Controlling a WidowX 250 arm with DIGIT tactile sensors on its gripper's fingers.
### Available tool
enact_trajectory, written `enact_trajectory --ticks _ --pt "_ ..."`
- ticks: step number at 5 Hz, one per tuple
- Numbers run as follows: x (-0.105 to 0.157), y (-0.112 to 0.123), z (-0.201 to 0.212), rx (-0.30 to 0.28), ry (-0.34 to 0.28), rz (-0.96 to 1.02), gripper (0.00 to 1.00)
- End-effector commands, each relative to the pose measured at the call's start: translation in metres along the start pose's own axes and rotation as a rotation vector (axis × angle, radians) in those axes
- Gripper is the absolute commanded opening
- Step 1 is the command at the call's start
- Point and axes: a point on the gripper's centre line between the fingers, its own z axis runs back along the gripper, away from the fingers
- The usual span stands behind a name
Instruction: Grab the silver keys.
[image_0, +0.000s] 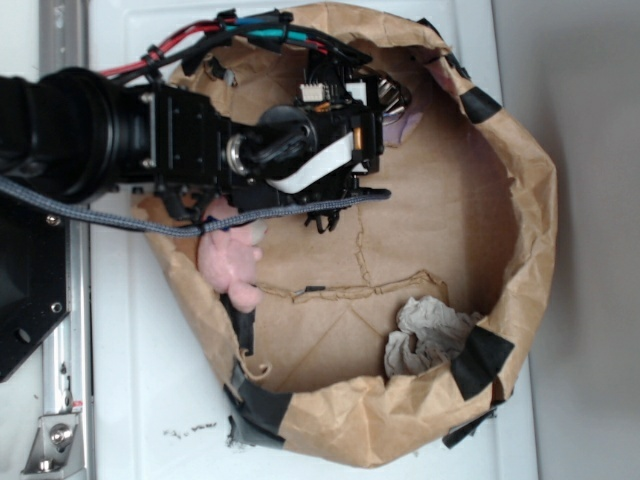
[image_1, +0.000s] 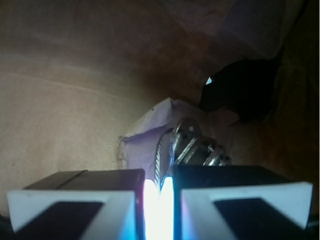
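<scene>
The silver keys (image_1: 194, 148) lie on a purple scrap (image_1: 142, 137) at the far wall inside the brown paper basin (image_0: 533, 225). In the wrist view one of their rings (image_1: 159, 160) runs down into the narrow slit between my two black fingers. My gripper (image_1: 159, 181) is shut on that ring, with the key blades just past the right finger. In the exterior view the gripper (image_0: 378, 108) sits at the basin's upper edge, and the key rings (image_0: 396, 96) show just beyond it.
A pink plush bunny (image_0: 228, 262) lies under the arm at the basin's left wall. A crumpled grey-beige paper wad (image_0: 425, 335) sits at the lower right. Black tape patches (image_0: 482, 360) mark the rim. A dark tape patch (image_1: 240, 95) is on the wall behind the keys.
</scene>
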Motion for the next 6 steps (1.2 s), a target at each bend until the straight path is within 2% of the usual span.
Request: enact_trajectory --ticks 1,2,3,4,5,6 --pt "0.016 0.002 0.035 0.035 0.046 0.074 0.0" --pt "0.027 -0.01 0.099 -0.103 0.165 0.114 0.0" --pt "0.046 -0.008 0.155 -0.218 0.188 0.114 0.0" --pt "0.06 -0.014 0.151 -0.187 0.327 0.136 0.0" --pt "0.063 -0.022 0.129 -0.118 0.4 0.173 0.0" --pt "0.063 -0.024 0.122 -0.11 0.433 0.199 0.0"
